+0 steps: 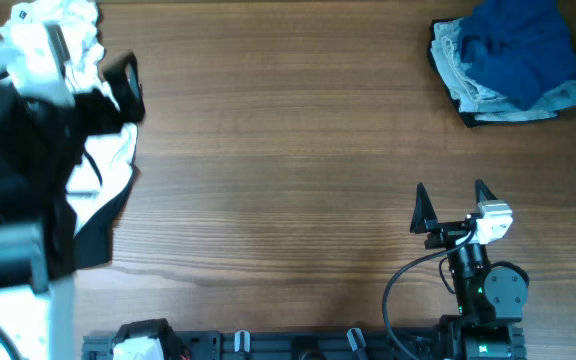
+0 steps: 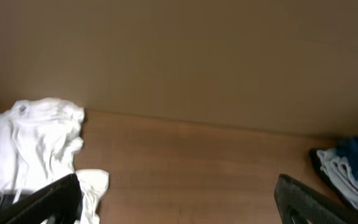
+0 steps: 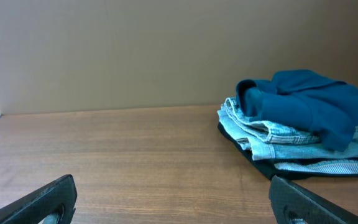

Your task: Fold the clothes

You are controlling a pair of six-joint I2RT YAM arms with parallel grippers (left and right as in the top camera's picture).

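Note:
A crumpled white tee [image 1: 68, 25] lies at the table's far left corner, partly hidden under my raised left arm [image 1: 18, 180]. In the left wrist view the tee [image 2: 33, 143] is at the left, and my left gripper [image 2: 179, 211] is open above bare wood beside it, holding nothing. At the far right sits a stack of clothes: a dark teal-blue shirt [image 1: 523, 50] on pale-blue jeans [image 1: 468, 85] on a black garment [image 3: 291, 168]. My right gripper [image 1: 453, 205] is open near the front right, well short of that stack [image 3: 309, 112], with only tabletop between its fingers [image 3: 42, 199].
The wooden table [image 1: 288, 150] stretches between the two clothing heaps. More white cloth with a dark edge [image 1: 103, 175] spreads below the tee at the left. The arm bases and a black rail [image 1: 298, 345] line the front edge. A plain wall [image 3: 135, 50] backs the table.

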